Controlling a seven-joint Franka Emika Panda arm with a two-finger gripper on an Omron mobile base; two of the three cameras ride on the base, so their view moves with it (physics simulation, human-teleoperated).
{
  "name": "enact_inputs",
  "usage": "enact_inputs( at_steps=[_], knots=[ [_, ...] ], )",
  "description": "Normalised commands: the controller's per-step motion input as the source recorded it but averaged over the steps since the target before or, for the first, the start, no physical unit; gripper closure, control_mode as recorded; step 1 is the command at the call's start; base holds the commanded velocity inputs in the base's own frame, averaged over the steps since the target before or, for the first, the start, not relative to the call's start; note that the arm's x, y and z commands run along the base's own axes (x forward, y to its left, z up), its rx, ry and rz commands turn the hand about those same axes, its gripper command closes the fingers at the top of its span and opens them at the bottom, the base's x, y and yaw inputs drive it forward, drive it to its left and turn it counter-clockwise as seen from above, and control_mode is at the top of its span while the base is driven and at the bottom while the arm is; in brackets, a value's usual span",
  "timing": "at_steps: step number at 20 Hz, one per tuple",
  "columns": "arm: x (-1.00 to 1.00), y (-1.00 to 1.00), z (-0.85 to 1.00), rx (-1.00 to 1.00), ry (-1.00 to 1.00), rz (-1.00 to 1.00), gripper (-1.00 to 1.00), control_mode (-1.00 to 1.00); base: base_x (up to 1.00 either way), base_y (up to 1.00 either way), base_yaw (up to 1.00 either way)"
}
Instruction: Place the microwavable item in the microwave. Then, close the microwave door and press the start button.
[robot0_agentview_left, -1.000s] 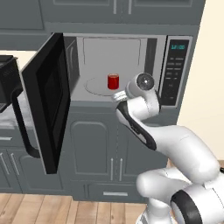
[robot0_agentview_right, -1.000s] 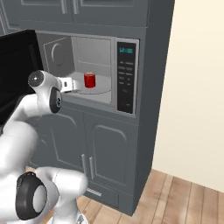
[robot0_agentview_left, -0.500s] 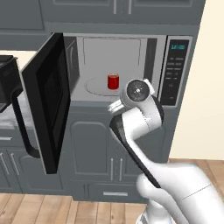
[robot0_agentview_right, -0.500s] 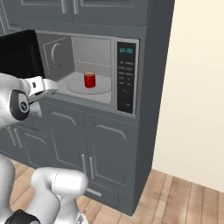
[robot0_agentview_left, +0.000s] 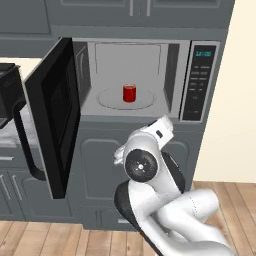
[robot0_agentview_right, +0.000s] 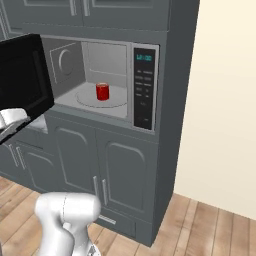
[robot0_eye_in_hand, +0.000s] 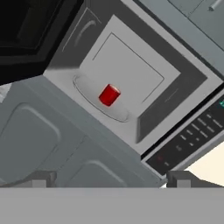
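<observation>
One red cup (robot0_agentview_left: 129, 93) sits upright on the turntable (robot0_agentview_right: 85, 98) inside the microwave (robot0_agentview_left: 172, 75) — light, rigid, probably slick, so I'd pinch its sides mid-height. My gripper (robot0_eye_in_hand: 111, 178) is spread wide, holding nothing — door (robot0_agentview_left: 54, 115) next.

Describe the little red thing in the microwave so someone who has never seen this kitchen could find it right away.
Look at the grey cabinet wall and find the built-in microwave with its door swung open to the left. Inside, a round glass turntable lies on the floor of the cavity. The red cylinder stands upright at its centre, the one bright-coloured thing among greys and blacks.
</observation>
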Motion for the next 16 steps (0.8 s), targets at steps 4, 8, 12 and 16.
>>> enact_inputs(
  at_steps=[4, 8, 12, 16],
  knots=[
    [-1.00, 0.42, 0.00, -0.16, -0.32, 0.00, -1.00, -1.00, 0.00, 0.00, 0.00],
    [-1.00, 0.51, 0.00, -0.16, -0.31, 0.00, -1.00, -1.00, 0.00, 0.00, 0.00],
    [-0.97, 0.69, 0.00, -0.19, -0.27, 0.00, -1.00, -1.00, 0.00, 0.00, 0.00],
    [-0.49, 0.86, 0.00, -0.21, -0.18, 0.00, -1.00, -1.00, 0.00, 0.00, 0.00]
  ],
)
